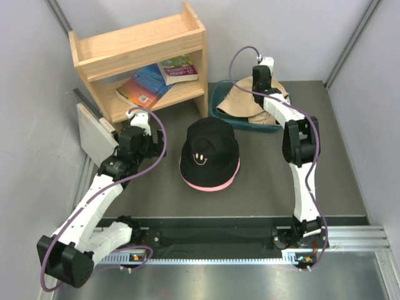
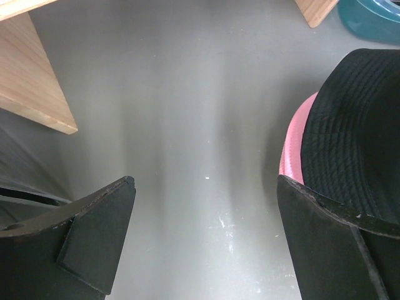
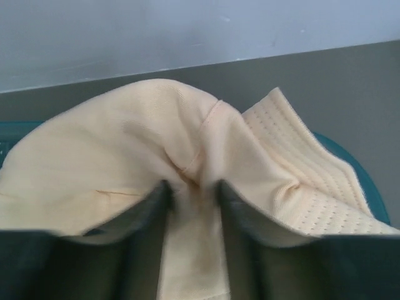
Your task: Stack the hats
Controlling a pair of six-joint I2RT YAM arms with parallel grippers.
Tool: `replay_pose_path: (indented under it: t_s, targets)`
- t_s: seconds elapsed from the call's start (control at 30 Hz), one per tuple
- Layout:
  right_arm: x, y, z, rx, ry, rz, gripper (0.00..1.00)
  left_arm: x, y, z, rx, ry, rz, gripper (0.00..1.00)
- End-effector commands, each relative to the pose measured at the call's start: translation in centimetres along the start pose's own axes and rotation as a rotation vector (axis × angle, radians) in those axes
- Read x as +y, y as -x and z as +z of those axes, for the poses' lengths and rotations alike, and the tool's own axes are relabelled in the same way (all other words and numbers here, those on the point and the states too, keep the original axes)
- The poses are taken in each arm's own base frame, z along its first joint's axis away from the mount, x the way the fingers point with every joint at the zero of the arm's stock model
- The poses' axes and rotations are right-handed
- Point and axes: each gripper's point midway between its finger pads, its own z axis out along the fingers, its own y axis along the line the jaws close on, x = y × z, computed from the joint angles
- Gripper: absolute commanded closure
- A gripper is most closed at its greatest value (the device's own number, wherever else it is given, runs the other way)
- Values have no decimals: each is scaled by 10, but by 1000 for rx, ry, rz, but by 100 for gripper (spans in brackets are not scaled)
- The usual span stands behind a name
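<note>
A black hat (image 1: 209,148) with a smiley face sits on top of a pink hat (image 1: 212,185), whose brim shows under it, at the table's middle. In the left wrist view the black hat (image 2: 356,131) and pink brim (image 2: 294,147) lie at the right. A tan hat (image 1: 244,100) lies in the teal tub (image 1: 220,109) at the back right. My right gripper (image 1: 261,87) is over the tub and shut on a fold of the tan hat (image 3: 187,156). My left gripper (image 2: 206,187) is open and empty, high over the table left of the stacked hats.
A wooden shelf (image 1: 140,53) with books (image 1: 153,81) stands at the back left; its foot shows in the left wrist view (image 2: 37,81). A pale board (image 1: 94,131) leans by the left wall. Walls close both sides.
</note>
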Motion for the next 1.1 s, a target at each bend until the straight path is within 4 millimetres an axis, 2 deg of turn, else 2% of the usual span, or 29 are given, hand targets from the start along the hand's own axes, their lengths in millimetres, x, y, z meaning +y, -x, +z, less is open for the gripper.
replay_pose_path:
  t_s: [0.0, 0.03, 0.07, 0.13, 0.2, 0.23, 0.27, 0.33, 0.37, 0.4, 0.43, 0.5, 0.53, 0.6, 0.63, 0.67, 0.7, 0.73, 0.77, 0.8, 0.83, 0.87, 0.93, 1.07]
  targets:
    - [-14, 52, 2, -143, -18, 62, 80, 5, 9, 1, -44, 18, 9, 1]
    - [-14, 58, 1, -154, -13, 64, 94, 5, 8, 1, -41, 19, 9, 1]
    - [-16, 63, 0, -160, -10, 56, 100, 5, 9, 1, -44, 18, 9, 1]
    - [-15, 75, -7, -169, 4, 46, 100, 5, 11, -2, -53, 16, 8, 1]
    - [-14, 95, -24, -189, 43, 55, 100, 4, 15, -5, -71, 8, 5, 1]
    - [-10, 95, -31, -178, 78, 48, 100, 2, 16, -6, -78, -4, 11, 1]
    - [-14, 119, -52, -214, 102, 79, 100, 1, 21, -8, -96, -13, 9, 2]
    - [-14, 128, -73, -223, 146, 102, 100, -3, 32, -15, -141, -41, 15, 3]
    - [-13, 155, -103, -268, 203, 131, 100, -7, 38, -19, -162, -62, 13, 3]
    - [-13, 162, -116, -279, 226, 143, 100, -8, 48, -25, -203, -76, 5, 4]
    - [-15, 183, -144, -317, 272, 159, 100, -11, 58, -32, -235, -87, -8, 4]
    - [-16, 197, -172, -332, 320, 184, 100, -16, 73, -44, -286, -125, -30, 4]
    - [-18, 211, -198, -362, 359, 192, 100, -19, 81, -51, -310, -142, -52, 4]
    - [-16, 220, -226, -384, 407, 210, 100, -27, 88, -60, -336, -193, -79, 4]
    - [-13, 216, -236, -379, 436, 208, 100, -32, 93, -64, -351, -218, -111, 4]
    - [-15, 229, -264, -418, 468, 225, 100, -35, 96, -66, -359, -236, -125, 4]
    - [-14, 232, -277, -434, 492, 233, 100, -38, 98, -68, -362, -256, -149, 4]
    - [-11, 227, -286, -427, 523, 233, 100, -39, 100, -69, -371, -261, -161, 4]
    - [-15, 236, -312, -463, 555, 259, 100, -40, 101, -69, -371, -263, -171, 3]
    - [-13, 241, -326, -491, 593, 270, 100, -39, 101, -69, -370, -258, -177, 3]
    - [-5, 232, -335, -477, 643, 267, 100, -35, 102, -68, -375, -236, -182, 3]
    - [-4, 238, -359, -507, 686, 290, 100, -32, 102, -67, -372, -218, -185, 2]
    - [6, 236, -386, -522, 780, 297, 100, -23, 100, -62, -365, -164, -183, 1]
    - [32, 222, -426, -515, 925, 305, 100, -26, 97, -63, -340, -173, -194, 1]
